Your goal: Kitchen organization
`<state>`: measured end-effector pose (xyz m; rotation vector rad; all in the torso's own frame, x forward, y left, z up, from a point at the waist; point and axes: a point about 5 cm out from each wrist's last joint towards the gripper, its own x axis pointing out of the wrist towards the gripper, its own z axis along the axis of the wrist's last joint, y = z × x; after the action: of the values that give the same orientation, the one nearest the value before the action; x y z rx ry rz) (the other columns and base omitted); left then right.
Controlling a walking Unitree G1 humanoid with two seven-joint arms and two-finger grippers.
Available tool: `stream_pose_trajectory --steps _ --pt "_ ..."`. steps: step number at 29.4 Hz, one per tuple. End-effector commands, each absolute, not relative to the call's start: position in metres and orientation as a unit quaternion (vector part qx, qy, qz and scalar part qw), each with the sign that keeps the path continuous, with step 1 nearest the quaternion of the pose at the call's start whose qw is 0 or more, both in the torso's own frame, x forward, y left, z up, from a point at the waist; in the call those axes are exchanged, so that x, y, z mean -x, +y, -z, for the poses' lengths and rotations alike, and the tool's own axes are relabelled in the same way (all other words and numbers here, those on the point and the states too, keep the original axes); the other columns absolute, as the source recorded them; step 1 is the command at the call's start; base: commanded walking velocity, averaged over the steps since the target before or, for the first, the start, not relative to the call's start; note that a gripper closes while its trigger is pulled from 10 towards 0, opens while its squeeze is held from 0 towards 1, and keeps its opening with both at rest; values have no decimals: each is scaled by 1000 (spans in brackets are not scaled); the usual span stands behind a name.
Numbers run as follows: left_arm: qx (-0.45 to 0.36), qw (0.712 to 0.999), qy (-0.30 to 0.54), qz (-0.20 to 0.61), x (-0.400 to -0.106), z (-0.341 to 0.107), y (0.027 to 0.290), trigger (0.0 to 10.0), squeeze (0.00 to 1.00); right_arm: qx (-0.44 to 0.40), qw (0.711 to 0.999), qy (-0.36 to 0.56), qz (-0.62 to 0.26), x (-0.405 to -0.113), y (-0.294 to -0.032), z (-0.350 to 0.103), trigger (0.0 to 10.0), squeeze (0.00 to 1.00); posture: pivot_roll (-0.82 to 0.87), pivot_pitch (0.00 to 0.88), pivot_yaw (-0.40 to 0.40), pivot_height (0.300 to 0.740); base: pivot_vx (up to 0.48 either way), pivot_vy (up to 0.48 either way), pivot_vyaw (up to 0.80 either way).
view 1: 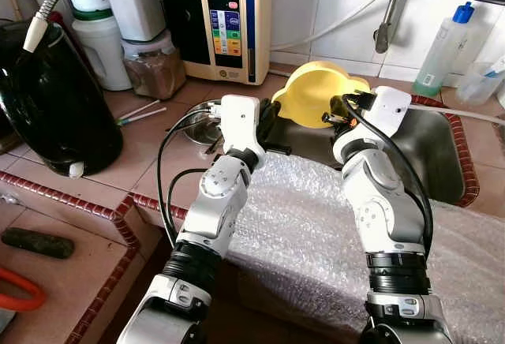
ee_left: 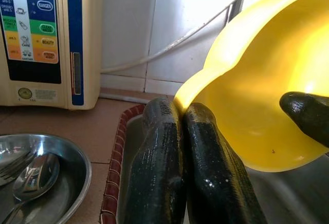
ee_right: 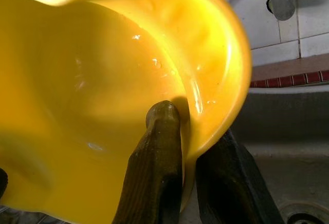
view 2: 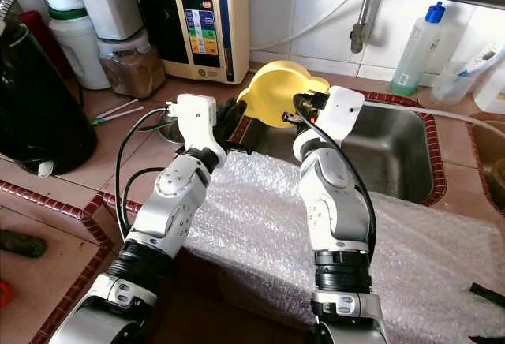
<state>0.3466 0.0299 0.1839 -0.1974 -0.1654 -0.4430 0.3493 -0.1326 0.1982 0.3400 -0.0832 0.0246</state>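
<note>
A yellow plastic bowl with a pouring lip is tilted up over the back left corner of the steel sink. My right gripper is shut on its rim, one finger inside the bowl and the other outside. That inner fingertip also appears in the left wrist view. My left gripper is shut on the bowl's rim too. Its tips rest on either side of the bowl's lip, above the sink's left edge.
A steel dish holding a spoon and fork sits left of the sink. Bubble wrap covers the counter in front. A water ioniser, jars, a black kettle and a blue-capped bottle line the back.
</note>
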Motion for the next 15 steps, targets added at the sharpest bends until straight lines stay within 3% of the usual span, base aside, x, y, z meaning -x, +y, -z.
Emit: stream_pose_trajectory --steps 1,2,3,5,6,15 --pt "119 964 -101 217 -343 -192 26 4471 0 -159 986 -22 46 -348 -154 -188 0 0 -61 0 58 740 0 0 0" --pt "119 963 -102 218 -343 -192 26 4471 0 -159 986 -22 48 -348 -154 -188 0 0 -61 0 58 740 0 0 0" --pt "117 964 -99 219 -343 -191 25 9961 0 -157 986 -22 51 -348 -155 -188 0 0 -61 0 58 740 0 0 0" --pt "117 962 -85 230 -341 -187 21 10000 0 -153 986 -22 59 -348 -158 -188 0 0 -65 0 54 740 0 0 0" --pt "118 961 -81 235 -341 -186 20 10000 1000 -151 986 -22 61 -348 -159 -187 0 0 -66 0 53 740 0 0 0" --pt "124 952 -37 278 -335 -173 10 10000 1000 -129 988 -21 82 -349 -169 -186 0 0 -64 0 48 740 0 0 0"
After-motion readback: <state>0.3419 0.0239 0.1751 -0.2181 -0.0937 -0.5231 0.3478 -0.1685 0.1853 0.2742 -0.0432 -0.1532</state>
